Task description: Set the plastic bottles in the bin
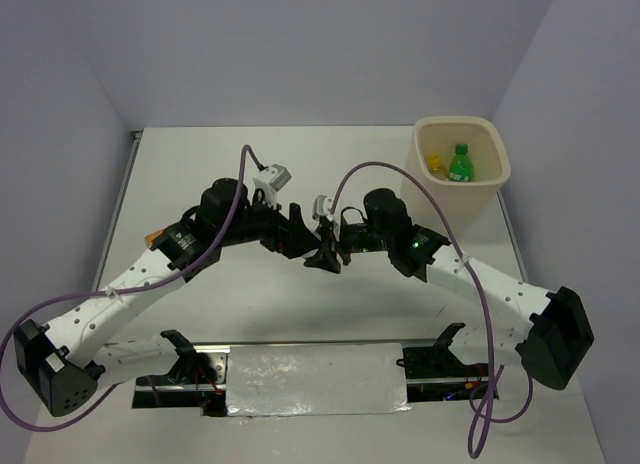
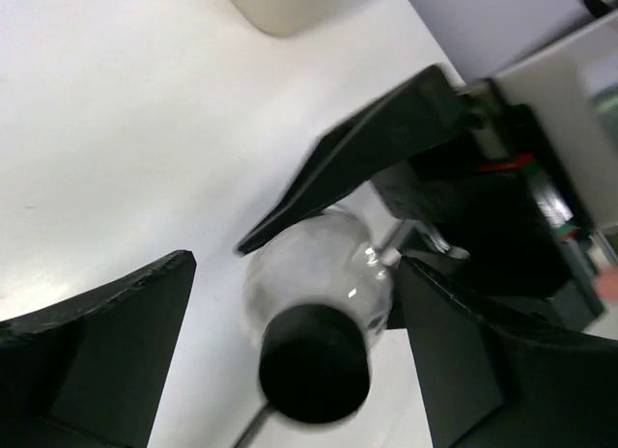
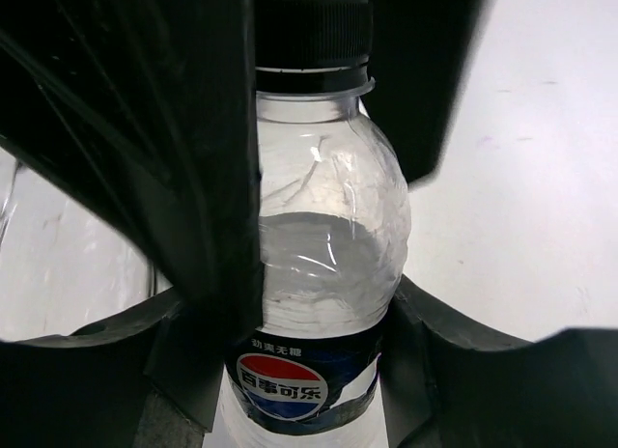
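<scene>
I am clamping my right claw (image 1: 328,252) on the dark-capped bottle (image 3: 328,236) over the middle of the worktop (image 1: 200,174), my left claw (image 2: 294,269) gaping wide beside it, while only a green bottle (image 1: 460,165) and a yellowish one (image 1: 436,166) are lying in the bin (image 1: 495,189) at the far right corner.
</scene>
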Tool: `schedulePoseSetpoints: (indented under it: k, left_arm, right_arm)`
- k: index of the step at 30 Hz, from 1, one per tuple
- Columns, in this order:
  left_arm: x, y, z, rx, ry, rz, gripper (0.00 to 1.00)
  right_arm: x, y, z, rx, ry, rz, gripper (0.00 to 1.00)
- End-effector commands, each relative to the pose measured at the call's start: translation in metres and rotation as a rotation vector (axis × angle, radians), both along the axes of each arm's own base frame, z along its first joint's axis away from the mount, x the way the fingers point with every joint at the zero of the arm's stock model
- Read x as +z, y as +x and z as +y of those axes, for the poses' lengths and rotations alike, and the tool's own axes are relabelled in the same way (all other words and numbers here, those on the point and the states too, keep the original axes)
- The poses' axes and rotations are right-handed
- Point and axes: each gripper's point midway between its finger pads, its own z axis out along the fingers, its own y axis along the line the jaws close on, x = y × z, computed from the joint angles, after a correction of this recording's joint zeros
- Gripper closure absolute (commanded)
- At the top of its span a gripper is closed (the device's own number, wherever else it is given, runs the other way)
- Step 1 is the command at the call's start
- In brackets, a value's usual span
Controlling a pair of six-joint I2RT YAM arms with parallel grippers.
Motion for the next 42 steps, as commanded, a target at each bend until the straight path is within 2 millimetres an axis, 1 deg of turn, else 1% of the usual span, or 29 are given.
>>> schedulePoseSetpoints:
  k: [1, 4, 5, 6, 7, 8, 9, 10, 11, 12, 14, 15, 17, 18, 19, 21, 22, 24, 26, 27, 28, 31, 33, 34, 36, 38, 39, 40, 42]
  left_arm:
    - [0.031, 0.034, 0.021, 0.217, 0.012, -0.107, 0.01]
    - [0.035, 0.057, 0.043, 0.365, 0.024, -0.097, 0.01]
    - [0.039, 0.066, 0.052, 0.418, 0.025, -0.097, 0.01]
    - [0.034, 0.074, 0.064, 0.472, 0.039, -0.075, 0.01]
    - [0.033, 0.089, 0.088, 0.569, 0.043, -0.061, 0.01]
    - [0.027, 0.1, 0.107, 0.672, 0.048, -0.042, 0.01]
    - [0.02, 0.113, 0.139, 0.795, 0.059, -0.018, 0.01]
    - [0.014, 0.118, 0.158, 0.87, 0.06, 0.003, 0.01]
    - [0.004, 0.121, 0.173, 0.929, 0.052, 0.04, 0.01]
    - [-0.007, 0.125, 0.202, 1.026, 0.068, 0.085, 0.01]
    - [-0.025, 0.122, 0.23, 1.141, 0.089, 0.16, 0.01]
    - [-0.035, 0.121, 0.258, 1.25, 0.119, 0.193, 0.01]
    - [-0.055, 0.107, 0.282, 1.357, 0.191, 0.28, 0.01]
    - [-0.059, 0.103, 0.302, 1.435, 0.224, 0.288, 0.01]
    - [-0.067, 0.095, 0.31, 1.473, 0.244, 0.324, 0.01]
    - [-0.074, 0.089, 0.326, 1.531, 0.234, 0.358, 0.01]
    - [-0.08, 0.086, 0.33, 1.544, 0.229, 0.375, 0.01]
    - [-0.085, 0.085, 0.34, 1.569, 0.224, 0.38, 0.01]
    - [-0.097, 0.074, 0.359, 1.649, 0.245, 0.429, 0.01]
    - [-0.101, 0.069, 0.366, 1.685, 0.244, 0.451, 0.01]
    - [-0.107, 0.066, 0.372, 1.707, 0.251, 0.481, 0.01]
    - [-0.12, 0.053, 0.391, 1.77, 0.257, 0.558, 0.01]
    - [-0.131, 0.05, 0.393, 1.778, 0.253, 0.598, 0.01]
    - [-0.136, 0.05, 0.391, 1.769, 0.238, 0.622, 0.01]
    - [-0.145, 0.048, 0.394, 1.787, 0.207, 0.656, 0.01]
    - [-0.152, 0.048, 0.397, 1.797, 0.176, 0.68, 0.01]
    - [-0.156, 0.048, 0.396, 1.798, 0.167, 0.691, 0.01]
    - [-0.159, 0.048, 0.397, 1.804, 0.156, 0.701, 0.01]
    - [-0.162, 0.051, 0.398, 1.816, 0.142, 0.715, 0.01]
  right_arm:
    - [0.034, 0.045, -0.019, -0.271, 0.102, -0.028, 0.69]
    - [0.053, 0.071, -0.044, -0.402, 0.154, -0.009, 0.69]
    - [0.063, 0.093, -0.065, -0.508, 0.18, -0.007, 0.67]
    - [0.072, 0.103, -0.078, -0.569, 0.197, -0.01, 0.67]
    - [0.082, 0.111, -0.09, -0.622, 0.216, -0.011, 0.67]
    - [0.102, 0.125, -0.106, -0.688, 0.244, -0.041, 0.66]
    - [0.112, 0.132, -0.115, -0.746, 0.262, -0.031, 0.66]
    - [0.125, 0.141, -0.122, -0.796, 0.281, -0.054, 0.66]
    - [0.146, 0.157, -0.142, -0.918, 0.29, -0.062, 0.66]
    - [0.158, 0.166, -0.157, -1.012, 0.308, -0.061, 0.66]
    - [0.183, 0.184, -0.188, -1.201, 0.337, -0.07, 0.65]
    - [0.19, 0.195, -0.226, -1.384, 0.351, -0.088, 0.65]
    - [0.193, 0.204, -0.257, -1.526, 0.338, -0.067, 0.65]
    - [0.193, 0.207, -0.286, -1.645, 0.337, -0.075, 0.65]
    - [0.19, 0.209, -0.299, -1.698, 0.328, -0.06, 0.63]
    - [0.171, 0.217, -0.329, -1.804, 0.289, -0.024, 0.61]
    - [0.163, 0.219, -0.336, -1.821, 0.265, -0.008, 0.58]
    - [0.143, 0.232, -0.343, -1.821, 0.226, 0.026, 0.56]
    - [0.128, 0.241, -0.343, -1.762, 0.21, 0.089, 0.42]
    - [0.121, 0.246, -0.345, -1.762, 0.196, 0.115, 0.17]
    - [0.121, 0.247, -0.345, -1.759, 0.188, 0.11, 0.02]
    - [0.134, 0.247, -0.337, -1.693, 0.187, 0.074, 0.0]
    - [0.149, 0.242, -0.329, -1.635, 0.217, 0.05, 0.0]
    - [0.154, 0.24, -0.317, -1.567, 0.231, 0.052, 0.0]
    - [0.157, 0.233, -0.312, -1.526, 0.24, 0.04, 0.0]
    - [0.171, 0.218, -0.304, -1.468, 0.25, 0.0, 0.0]
    - [0.165, 0.213, -0.298, -1.435, 0.24, 0.01, 0.0]
    - [0.166, 0.2, -0.287, -1.37, 0.238, -0.002, 0.0]
    - [0.167, 0.188, -0.274, -1.305, 0.245, -0.017, 0.0]
